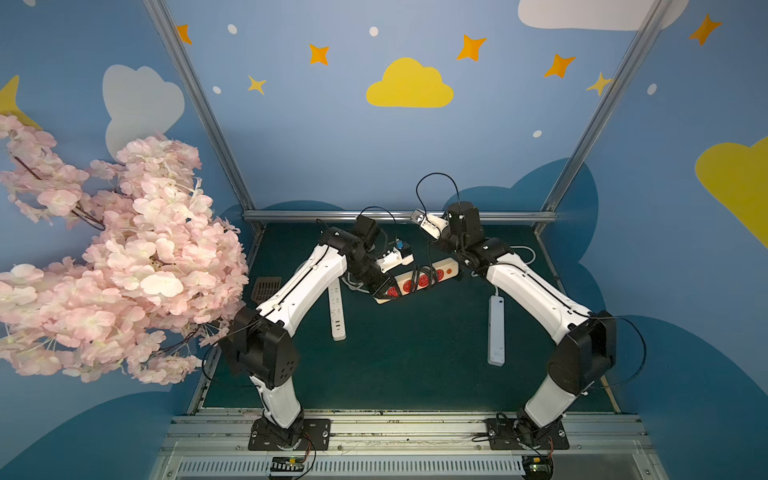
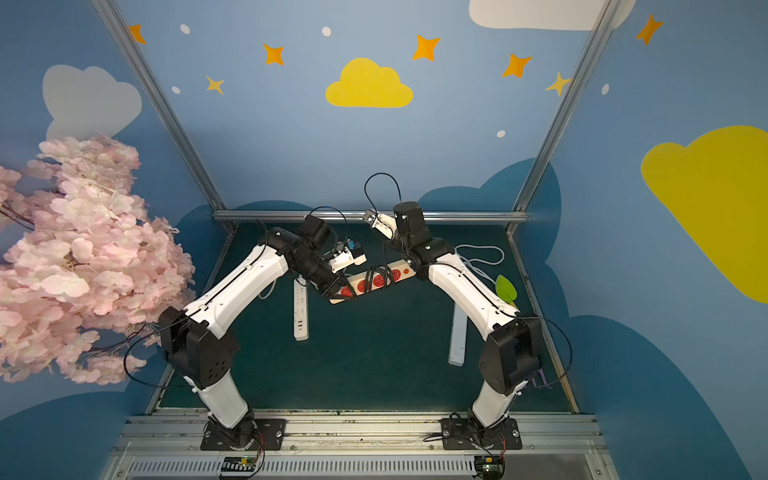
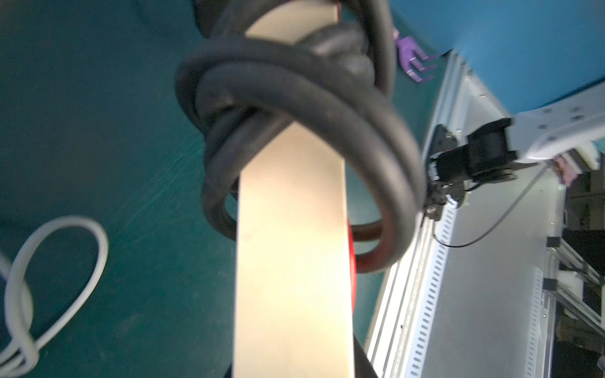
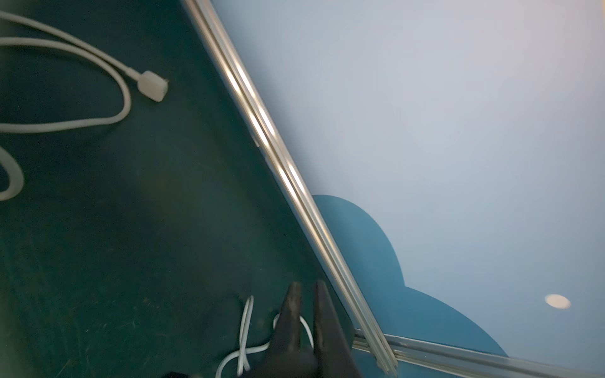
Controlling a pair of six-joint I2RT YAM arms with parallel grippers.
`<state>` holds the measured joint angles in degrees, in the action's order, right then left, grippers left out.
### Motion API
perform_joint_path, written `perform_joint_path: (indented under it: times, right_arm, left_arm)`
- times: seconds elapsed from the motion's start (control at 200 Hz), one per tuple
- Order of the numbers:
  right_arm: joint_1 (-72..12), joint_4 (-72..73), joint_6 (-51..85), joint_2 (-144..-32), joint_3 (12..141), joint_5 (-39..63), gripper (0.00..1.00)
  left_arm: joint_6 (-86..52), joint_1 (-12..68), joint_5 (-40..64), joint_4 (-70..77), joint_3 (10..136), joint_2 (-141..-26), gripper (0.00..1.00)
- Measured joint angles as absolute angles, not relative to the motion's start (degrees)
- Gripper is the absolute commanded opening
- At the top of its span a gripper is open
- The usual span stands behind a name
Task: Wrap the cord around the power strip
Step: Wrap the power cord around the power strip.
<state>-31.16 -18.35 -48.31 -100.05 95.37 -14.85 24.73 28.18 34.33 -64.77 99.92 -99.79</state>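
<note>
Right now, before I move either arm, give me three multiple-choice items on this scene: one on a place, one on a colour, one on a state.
1. The light blue power strip lies on the mat: A) by the right arm; B) by the left arm; C) mid-mat.
2. The cord wound round the beige power strip is: A) white; B) black; C) red.
3. The right claw is: A) wide open; B) shut on a white plug; C) shut on the black cord.
Key: 1 A, it lies alongside that arm; 2 B, its loops look black against the beige; 3 C, its fingers are closed with the black cord between.
</note>
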Motion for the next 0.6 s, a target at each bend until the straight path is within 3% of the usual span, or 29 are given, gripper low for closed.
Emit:
perform_joint_path:
  times: [0.17, 0.355, 0.601]
  right_arm:
    - [-25.52, -31.20, -46.39, -104.55, 104.97, 0.64, 0.00]
    - [-19.64, -35.05, -38.92, -104.47, 105.54, 21.28, 0.28]
    - [-15.79, -16.29, -22.22, -100.86, 85.23, 33.56, 0.48]
  left_arm:
    - [26.35, 26.96, 40.23, -65.56, 99.66, -97.54, 0.03]
    - [26.85, 27.38, 46.68, -64.53, 99.09, -95.94, 0.03]
    - [23.88, 28.12, 51.20, -59.07, 97.73, -89.80, 0.03]
